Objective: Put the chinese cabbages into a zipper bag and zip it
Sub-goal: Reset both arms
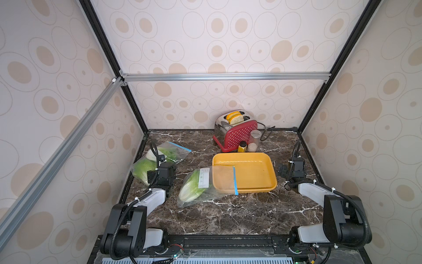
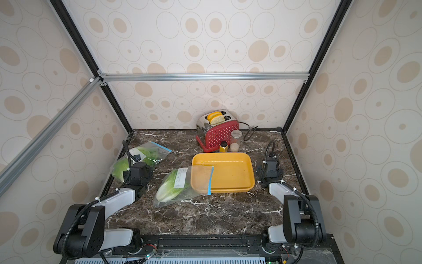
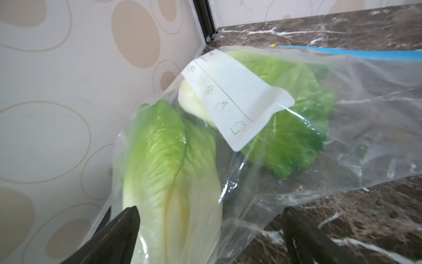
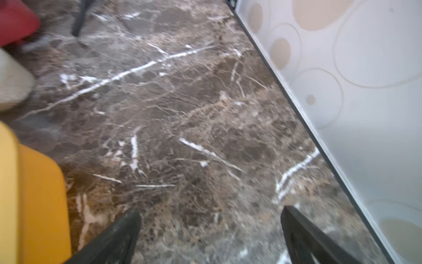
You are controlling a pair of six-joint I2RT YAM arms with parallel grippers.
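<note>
Two clear zipper bags lie on the marble table. The far-left bag [image 1: 177,152] [image 3: 365,137] holds two chinese cabbages, a near one [image 3: 164,160] and a farther one [image 3: 285,114]; its blue zip strip [image 3: 365,53] is at the far end. My left gripper [image 3: 210,212] [image 1: 159,170] hangs open over this bag, its fingers on either side of the near cabbage's pale base. The middle bag [image 1: 212,180] [image 2: 182,182] holds one cabbage [image 1: 191,185], and its blue strip [image 1: 235,180] rests on the yellow tray. My right gripper [image 4: 211,212] [image 1: 294,166] is open above bare table, to the right of the tray.
A yellow tray [image 1: 262,160] [image 4: 34,194] sits mid-table. Behind it stand a red toaster [image 1: 237,134] with bread, a small yellow jar [image 1: 242,146], a clear jar [image 1: 254,140] and a black cable [image 1: 267,133]. Patterned walls close in left, right and back.
</note>
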